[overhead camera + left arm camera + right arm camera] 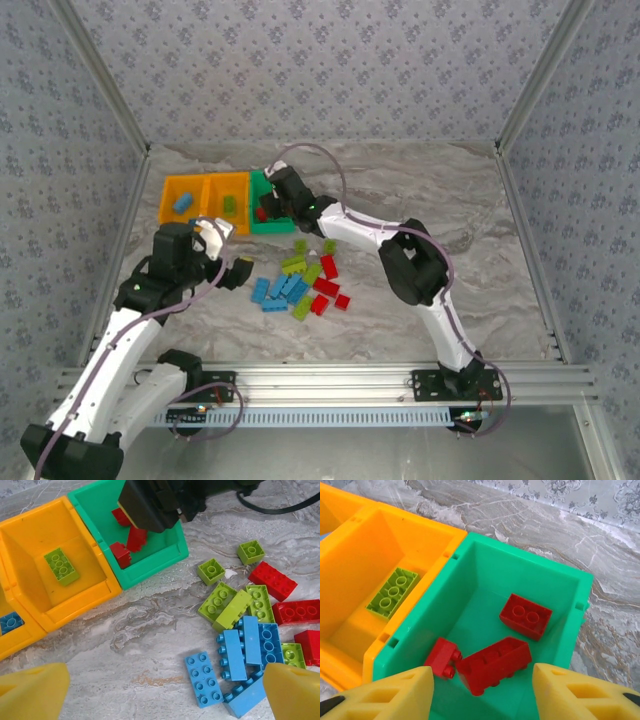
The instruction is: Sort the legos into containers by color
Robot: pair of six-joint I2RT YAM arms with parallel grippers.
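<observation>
**Over the green bin (530, 550): right claw (482, 690) spread, empty**

Counter (480, 220) carries two orange bins (168, 215) and the green one, side by side. Right claw hangs above three red legos (492, 665) lying inside, jaws wide, gripping nothing; reds evidently belong there. Left claw (162, 695), open wider and empty, hovers by the loose pile (300, 285), probably lining up a blue. Lime brick (392, 592) sits in the middle bin, blue brick (182, 202) in the leftmost.

Right pincer (267, 207) above green bin (272, 229) — legos (296, 286) heaped nearby.
</observation>
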